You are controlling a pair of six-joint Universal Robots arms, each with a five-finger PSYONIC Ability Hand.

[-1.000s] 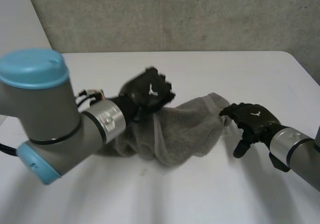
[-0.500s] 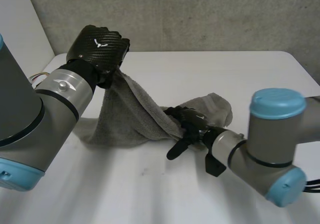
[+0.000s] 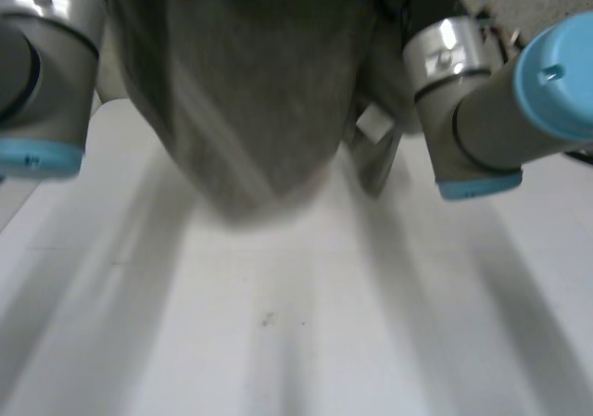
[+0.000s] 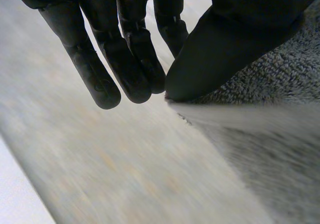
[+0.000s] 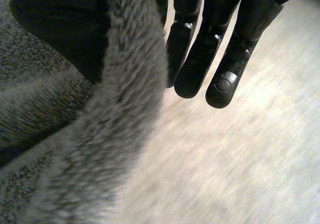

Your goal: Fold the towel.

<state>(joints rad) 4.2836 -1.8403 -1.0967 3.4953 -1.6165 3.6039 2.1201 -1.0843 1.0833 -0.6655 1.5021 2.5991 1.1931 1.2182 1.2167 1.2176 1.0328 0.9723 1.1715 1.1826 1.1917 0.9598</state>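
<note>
Left robot hand (image 4: 132,54) pins an edge of the towel (image 3: 250,92) under its thumb, fingers straight; the right robot hand (image 5: 200,54) clamps the other side likewise (cloth wraps over its thumb). Held high between them, the towel hangs above the bench (image 3: 306,323), likely so it drops flat for folding.
</note>
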